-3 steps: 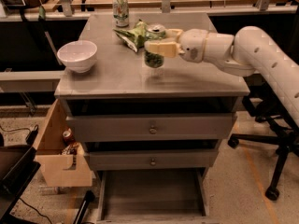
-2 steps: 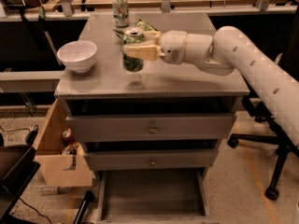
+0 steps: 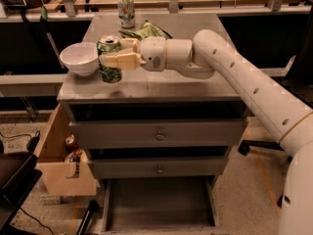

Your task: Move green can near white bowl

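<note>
Upper left of frame, gripper [image 3: 113, 53] w/ fingers clamped round green can [image 3: 110, 74], can upright just right of white bowl [image 3: 79, 58], arm stretched horiz. from lower right across cabinet top [image 3: 166, 86], wrist level.

We see the matt plastic tool [image 3: 110, 53] clasping the shiny metal green can [image 3: 112, 74] beside the smooth white bowl [image 3: 79, 58], over the dull grey counter [image 3: 176, 84].

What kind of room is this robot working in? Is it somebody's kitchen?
Probably a lab or workshop, not a kitchen: a grey drawer cabinet serves as the table, a wooden workbench stands behind it, and the gripper holds the green can beside the white bowl.
</note>
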Robot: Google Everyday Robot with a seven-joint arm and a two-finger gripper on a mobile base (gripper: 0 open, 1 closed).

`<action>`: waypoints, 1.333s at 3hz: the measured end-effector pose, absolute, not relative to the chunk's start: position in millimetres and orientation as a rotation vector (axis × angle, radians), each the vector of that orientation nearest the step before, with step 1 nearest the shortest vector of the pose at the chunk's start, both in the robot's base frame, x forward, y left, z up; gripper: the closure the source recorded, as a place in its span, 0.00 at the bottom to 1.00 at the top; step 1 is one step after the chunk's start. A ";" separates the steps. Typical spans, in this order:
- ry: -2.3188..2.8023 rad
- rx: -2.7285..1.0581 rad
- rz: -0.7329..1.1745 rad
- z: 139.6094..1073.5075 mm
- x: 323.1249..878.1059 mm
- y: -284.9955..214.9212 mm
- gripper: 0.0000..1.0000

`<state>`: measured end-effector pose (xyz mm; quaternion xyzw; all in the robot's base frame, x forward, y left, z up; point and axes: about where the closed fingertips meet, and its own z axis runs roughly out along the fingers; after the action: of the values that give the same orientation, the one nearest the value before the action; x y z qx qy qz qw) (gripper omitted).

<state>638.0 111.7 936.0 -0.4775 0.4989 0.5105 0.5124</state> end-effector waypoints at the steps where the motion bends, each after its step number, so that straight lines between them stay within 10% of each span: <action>1: 1.179 -1.166 1.274 925.2 631.0 125.4 1.00; 2: 1.167 -1.215 1.192 918.5 632.4 123.4 1.00; 4: 1.159 -1.225 1.195 919.2 629.9 129.2 0.59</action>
<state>629.9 129.2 919.2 -0.5093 0.4815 0.4969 0.5118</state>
